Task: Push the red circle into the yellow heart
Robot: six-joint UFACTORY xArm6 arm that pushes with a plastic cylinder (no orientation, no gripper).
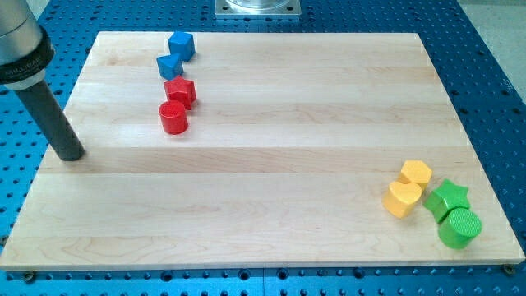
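Barely begun, by the look of things. Red circle (173, 117) sitting near the surface's (263, 164) upper left, touching or just below the red star (180, 91), with two blue blocks (176, 54) stacked in a line above that toward the view's top. Yellow heart (402, 199) lying far off at the lower right, just beside another yellow block (416, 173), a green star (448, 197) and a green circle (459, 228). Circle and heart well apart, nearly the whole surface between them; no contact made yet.

No hand on this rig, so no spread or pinch to report: only a dark rod ending in my tip (71, 156). Tip resting at the surface's left edge, to the left of the red circle and a little lower, apart from every block.

Left to do, as a judgement: bring the tip round to the circle's upper-left side, then push it diagonally down and to the right across the bare middle. Worth approaching without nudging the red star, which sits right against the circle. Near the finish, care needed to meet the heart rather than the other yellow block just above it.
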